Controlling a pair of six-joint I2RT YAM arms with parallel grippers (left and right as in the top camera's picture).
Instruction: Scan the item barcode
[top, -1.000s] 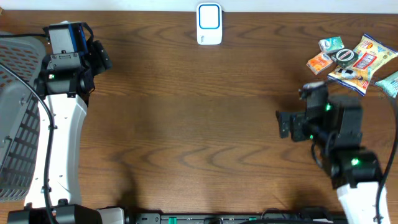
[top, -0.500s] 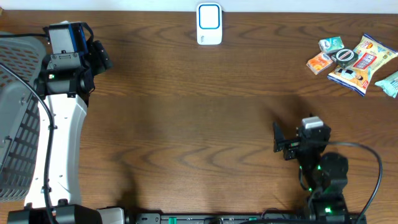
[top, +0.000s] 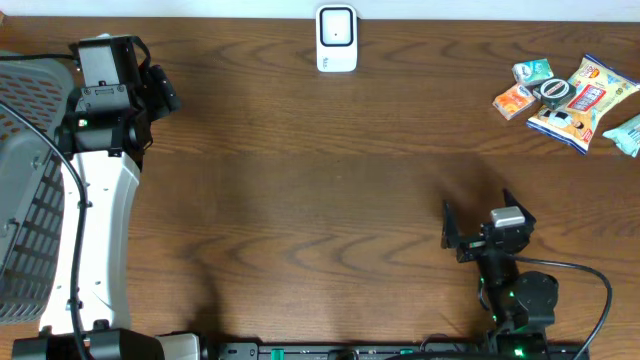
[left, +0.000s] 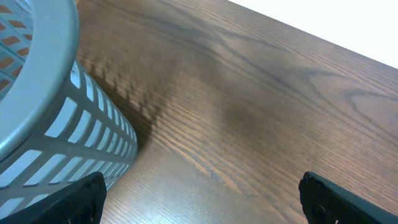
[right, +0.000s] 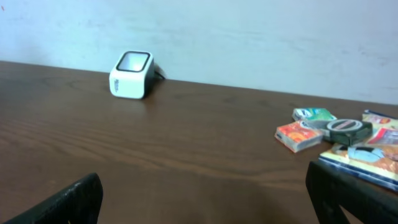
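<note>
I keep both arms back for now. The right gripper (top: 478, 222), over the right part of the tabletop, and the left gripper (left: 202, 190), beside the basket (left: 37, 93), stand wide open and empty. The items (top: 568, 97) lie at the far right corner, and the scanner (top: 336, 38) stands at the far edge.

A grey slatted basket (top: 25, 190) stands at the left edge of the dark wood-grain counter (top: 300, 180); the left wrist view shows its ribbed wall (left: 68, 149) resting on the counter surface and casting a striped shadow across the wood. A pale wall (right: 249, 37) runs behind the counter's far edge. The counter surface shows a matt finish with long grain lines and no visible marks or spills.
</note>
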